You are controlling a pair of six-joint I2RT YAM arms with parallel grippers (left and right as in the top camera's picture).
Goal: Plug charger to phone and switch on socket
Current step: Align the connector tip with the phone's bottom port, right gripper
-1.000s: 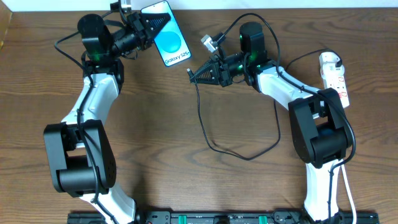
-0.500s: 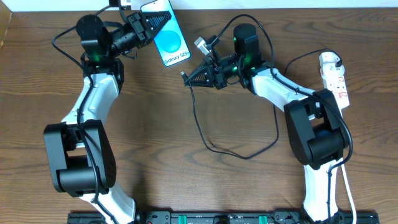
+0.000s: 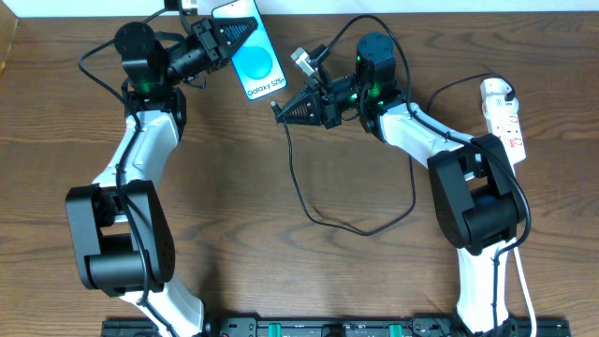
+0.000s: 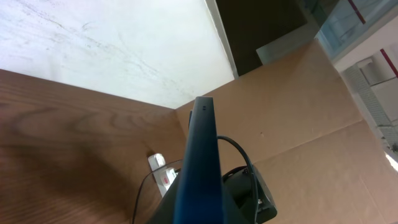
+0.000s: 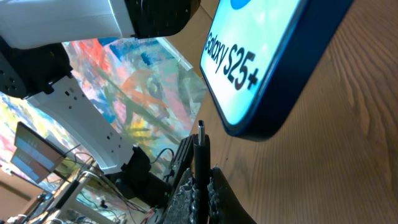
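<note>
The phone [image 3: 258, 64], blue screen up, is held tilted above the table's far edge with my left gripper [image 3: 241, 34] shut on its upper end. In the left wrist view only its dark blue edge [image 4: 202, 155] shows. My right gripper [image 3: 279, 109] is shut on the charger [image 3: 298, 178] just behind its plug tip. In the right wrist view the plug tip [image 5: 201, 138] points at the phone's bottom edge [image 5: 261, 127], a small gap apart. The white socket [image 3: 504, 114] lies at the far right.
The charger's black cable loops over the middle of the table [image 3: 365, 229] and runs back under the right arm towards the socket. A cardboard wall [image 4: 298, 112] stands at each side of the table.
My right gripper has carried the charger's plug tip left and a little up, closer to the phone's lower end. The left gripper and phone have barely shifted.
</note>
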